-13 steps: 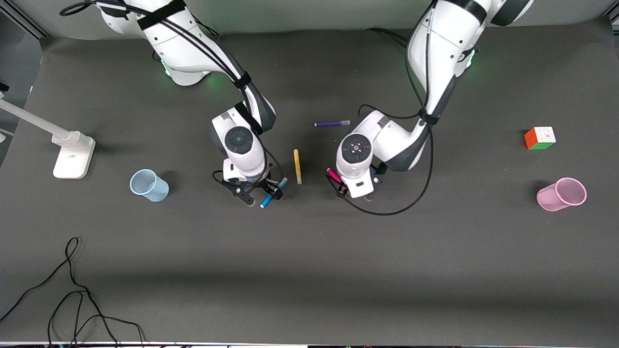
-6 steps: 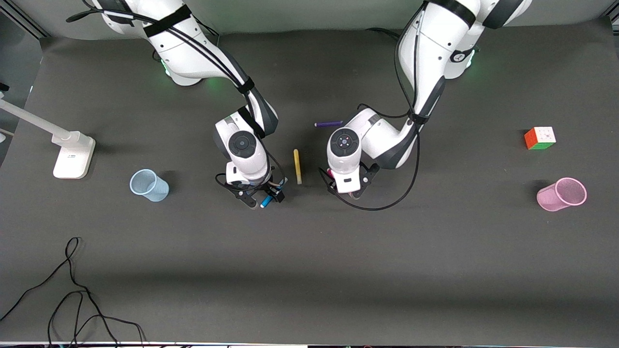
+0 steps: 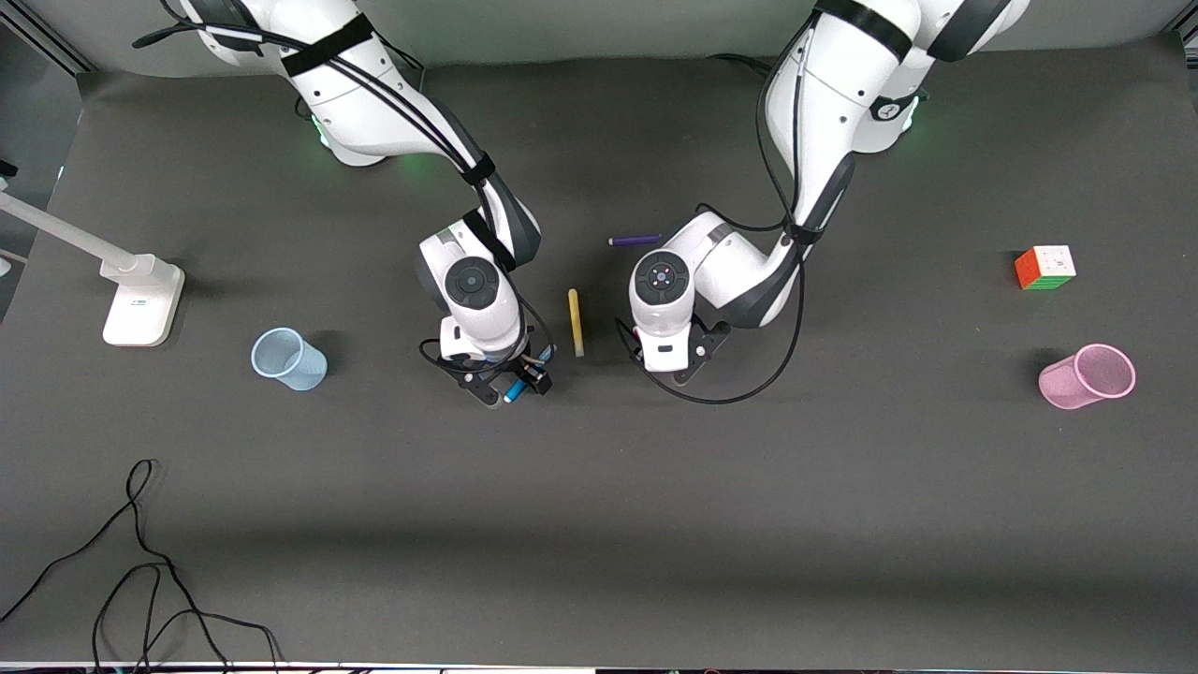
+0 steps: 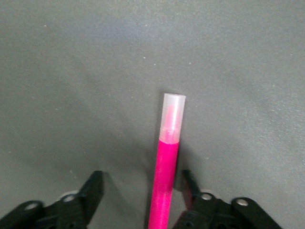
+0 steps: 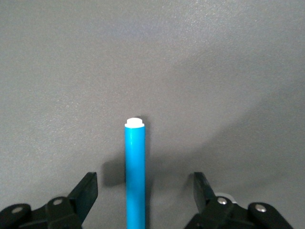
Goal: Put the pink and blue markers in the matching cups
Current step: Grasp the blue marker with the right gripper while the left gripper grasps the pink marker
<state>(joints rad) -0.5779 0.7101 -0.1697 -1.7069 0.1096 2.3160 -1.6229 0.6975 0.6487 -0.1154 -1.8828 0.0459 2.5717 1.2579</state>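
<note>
The blue marker [image 5: 135, 162] lies on the dark mat between the open fingers of my right gripper [image 5: 145, 176], which touch nothing. In the front view that gripper [image 3: 505, 379] is low over the marker [image 3: 512, 392], whose end sticks out. The pink marker [image 4: 167, 162] lies on the mat between the open fingers of my left gripper [image 4: 141, 174], close to one finger. In the front view the left gripper [image 3: 672, 360] hides it. The pale blue cup [image 3: 285, 358] stands toward the right arm's end. The pink cup [image 3: 1086, 376] stands toward the left arm's end.
A yellow marker [image 3: 576, 321] lies between the two grippers. A purple marker [image 3: 635, 240] lies farther from the camera, partly under the left arm. A colour cube [image 3: 1044, 268] sits near the pink cup. A white stand [image 3: 140, 300] and loose cables [image 3: 140, 580] are at the right arm's end.
My left gripper has moved toward the right arm's end and now covers the pink marker. My right gripper has settled lower around the blue marker. The markers have not moved.
</note>
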